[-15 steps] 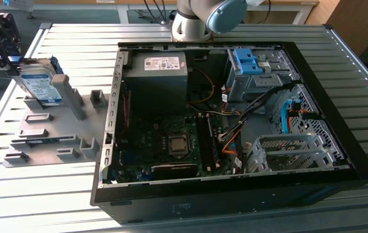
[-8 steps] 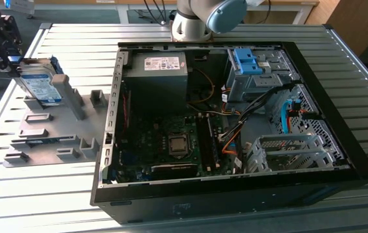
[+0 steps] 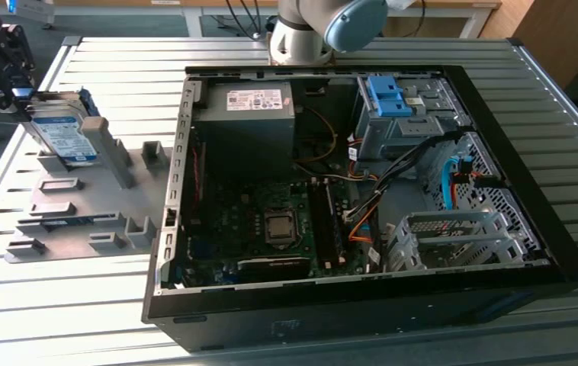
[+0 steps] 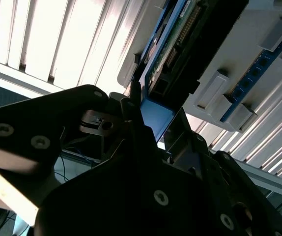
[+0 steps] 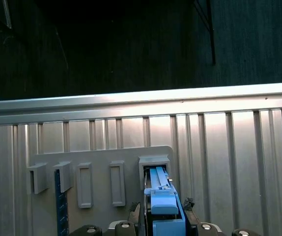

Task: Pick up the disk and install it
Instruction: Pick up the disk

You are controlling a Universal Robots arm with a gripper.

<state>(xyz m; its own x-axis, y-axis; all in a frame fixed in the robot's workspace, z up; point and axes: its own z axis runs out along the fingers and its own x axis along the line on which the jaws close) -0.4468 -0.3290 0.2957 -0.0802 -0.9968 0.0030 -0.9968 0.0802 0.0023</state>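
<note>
Exterior view: the gripper [image 3: 27,103] is clamped on the disk [image 3: 65,139], which stands upright on the grey fixture plate [image 3: 85,225].

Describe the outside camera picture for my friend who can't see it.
A gripper is at the top of the disk, a silver drive in a blue bracket standing on edge in a grey holder on a slatted table. An open computer case lies to the exterior view's right.

Gripper [image 3: 23,97] pinches the disk [image 3: 65,139] from above, fingers closed
</note>
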